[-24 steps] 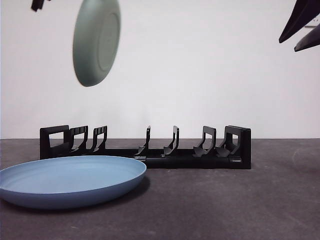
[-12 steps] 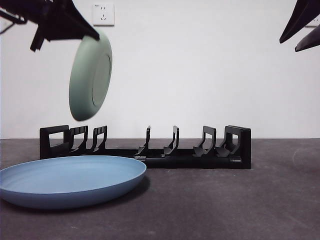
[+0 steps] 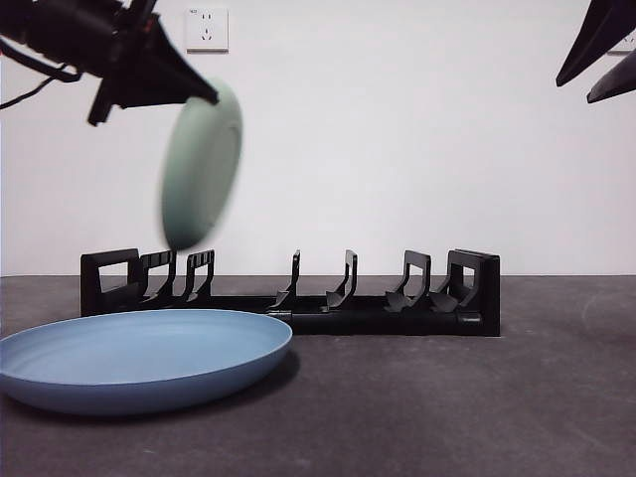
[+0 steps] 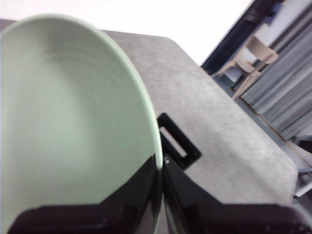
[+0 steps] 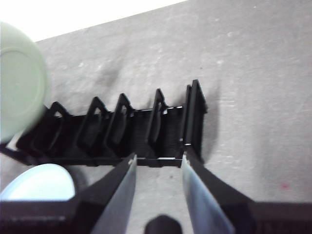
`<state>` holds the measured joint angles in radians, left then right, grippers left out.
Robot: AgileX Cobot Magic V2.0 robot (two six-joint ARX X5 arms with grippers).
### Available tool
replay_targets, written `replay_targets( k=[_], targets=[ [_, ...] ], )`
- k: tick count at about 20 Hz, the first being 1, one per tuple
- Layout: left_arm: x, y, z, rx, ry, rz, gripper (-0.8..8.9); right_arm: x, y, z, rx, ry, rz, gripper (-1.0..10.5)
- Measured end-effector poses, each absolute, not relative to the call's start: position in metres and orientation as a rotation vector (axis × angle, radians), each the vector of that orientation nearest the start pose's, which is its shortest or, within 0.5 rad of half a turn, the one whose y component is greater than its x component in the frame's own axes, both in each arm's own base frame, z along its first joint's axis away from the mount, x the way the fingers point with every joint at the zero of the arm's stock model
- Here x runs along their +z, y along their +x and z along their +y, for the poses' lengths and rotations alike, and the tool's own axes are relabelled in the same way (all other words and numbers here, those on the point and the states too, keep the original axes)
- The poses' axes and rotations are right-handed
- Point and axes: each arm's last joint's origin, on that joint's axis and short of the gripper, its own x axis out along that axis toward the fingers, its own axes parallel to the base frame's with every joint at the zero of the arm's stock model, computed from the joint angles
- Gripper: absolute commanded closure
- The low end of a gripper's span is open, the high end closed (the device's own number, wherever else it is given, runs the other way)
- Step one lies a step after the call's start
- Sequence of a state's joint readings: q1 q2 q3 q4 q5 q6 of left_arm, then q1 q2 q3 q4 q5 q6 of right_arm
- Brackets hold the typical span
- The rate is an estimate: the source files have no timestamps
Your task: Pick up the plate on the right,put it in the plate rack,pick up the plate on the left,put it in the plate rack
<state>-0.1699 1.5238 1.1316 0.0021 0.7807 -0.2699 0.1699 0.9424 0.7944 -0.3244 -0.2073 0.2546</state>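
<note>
Nearest, the blue plate (image 3: 139,358) lay flat on the table (image 3: 447,407) at the left, its far rim just in front of the plate rack (image 3: 298,293). The rack's slots stood empty. My left gripper (image 3: 194,94) was clamped on the rim of the green plate (image 3: 202,179), holding it on edge in the air above the rack's left end. My right gripper (image 5: 157,168) hung open, high at the right, holding nothing.
</note>
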Motion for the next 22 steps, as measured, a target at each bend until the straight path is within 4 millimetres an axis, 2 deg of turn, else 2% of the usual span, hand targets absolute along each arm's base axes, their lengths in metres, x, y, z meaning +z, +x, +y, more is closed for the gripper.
replay_targets(
  k=[2,17,18,21,22],
  targets=[
    [0.294,0.329,-0.084,-0.897,-0.367,0.522,8.22,0.297,0.198,0.040,0.306,0.255,0.519,7.9],
    [0.273,0.323,-0.081,-0.691,-0.290,0.704,8.13,0.297,0.198,0.040,0.305,0.255,0.519,7.9],
    [0.273,0.322,-0.081,-0.683,-0.289,0.712,7.94,0.297,0.198,0.040,0.306,0.255,0.519,7.9],
    [0.272,0.322,-0.080,-0.669,-0.273,0.718,5.21,0.297,0.198,0.040,0.310,0.257,0.520,7.9],
    [0.272,0.322,-0.080,-0.668,-0.270,0.717,5.15,0.297,0.198,0.040,0.310,0.257,0.521,7.9]
  ],
)
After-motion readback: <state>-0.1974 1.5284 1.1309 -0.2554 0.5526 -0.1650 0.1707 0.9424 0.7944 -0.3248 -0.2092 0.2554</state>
